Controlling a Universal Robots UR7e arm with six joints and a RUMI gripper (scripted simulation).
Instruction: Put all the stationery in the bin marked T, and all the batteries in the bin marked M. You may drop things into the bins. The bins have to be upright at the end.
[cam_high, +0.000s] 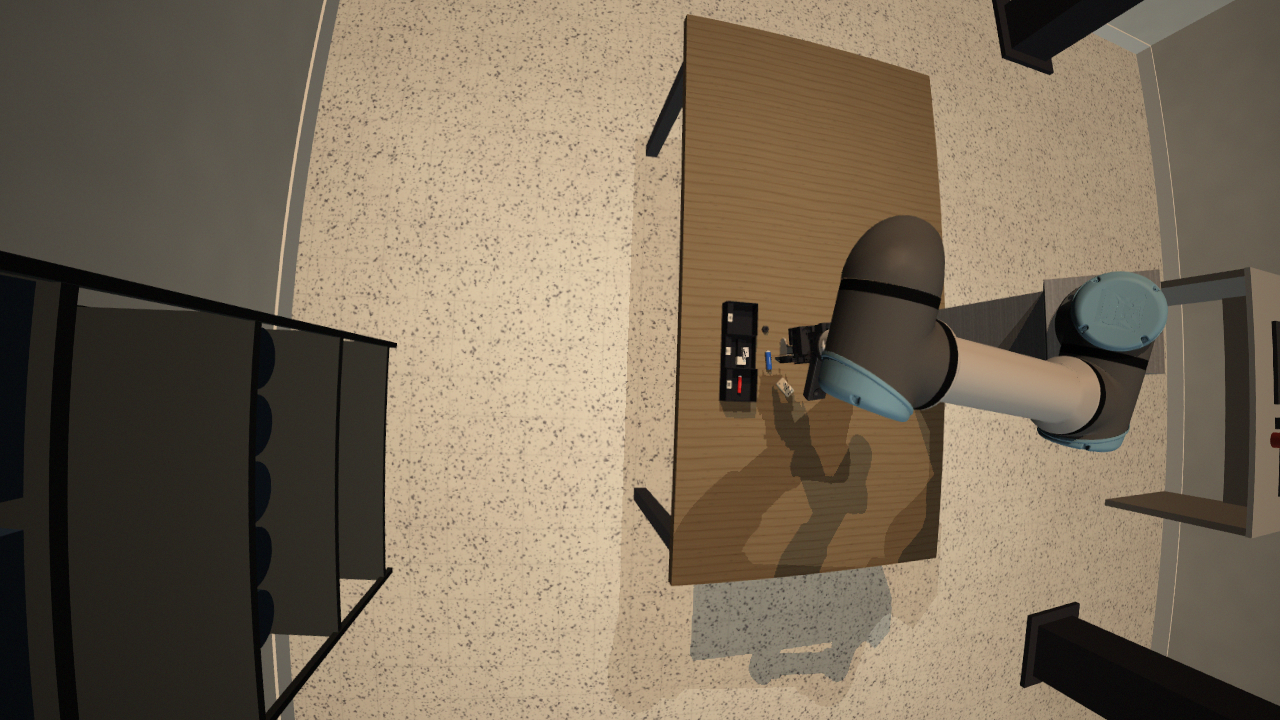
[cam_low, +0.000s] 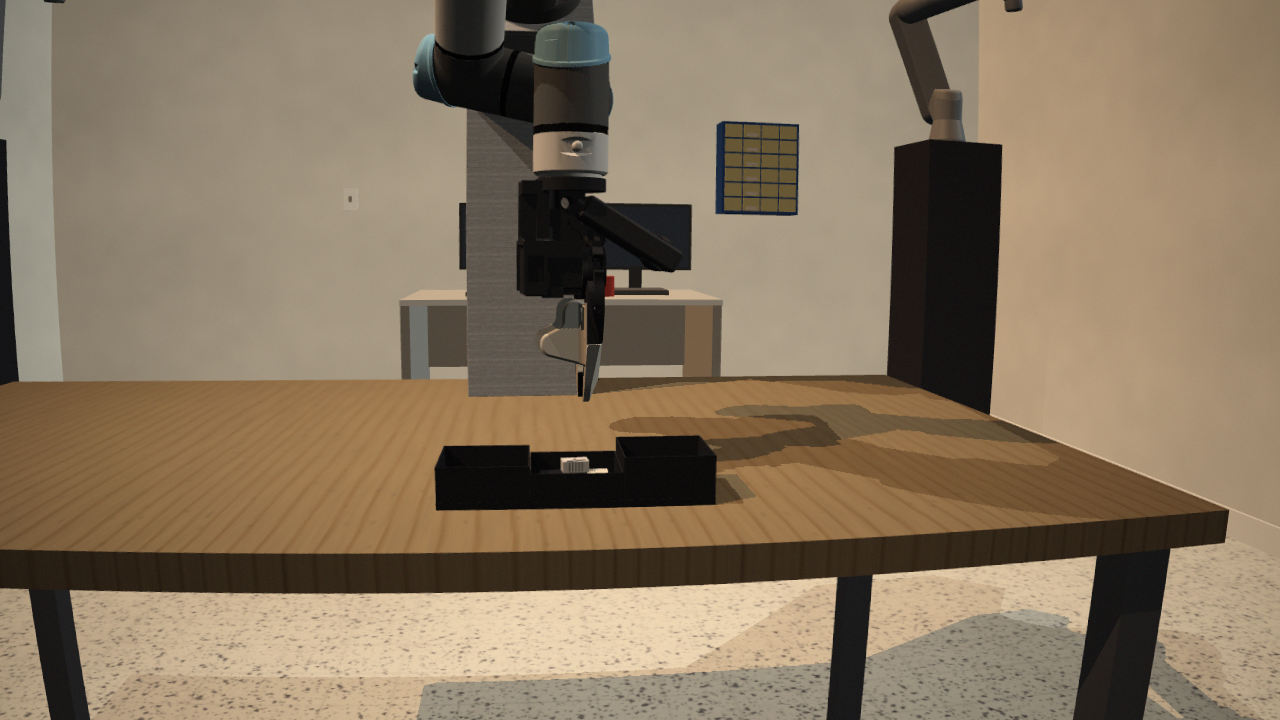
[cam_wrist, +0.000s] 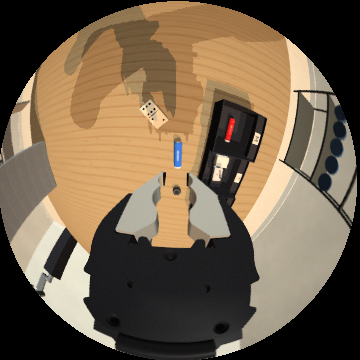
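My gripper (cam_low: 586, 390) (cam_wrist: 176, 173) hangs above the table behind the bins, its fingers a narrow gap apart with nothing between them. A small dark round cell (cam_high: 766, 330) (cam_wrist: 176, 190) lies on the wood right under the fingertips. A blue cylindrical battery (cam_high: 769, 360) (cam_wrist: 177, 154) lies just beyond it, beside the bins. Three black bins (cam_high: 724, 358) (cam_low: 572, 494) (cam_wrist: 207, 155) stand upright in a row. One end bin holds a red item (cam_high: 741, 384) (cam_wrist: 230, 130); the middle bin holds small white items (cam_low: 573, 463) (cam_wrist: 218, 167). The bin letters are too small to read.
A domino tile (cam_high: 785, 386) (cam_wrist: 153, 113) lies on the table (cam_high: 805, 134) (cam_low: 223, 447) near the battery, in the arm's shadow. The bins sit near the table's front edge in the exterior view.
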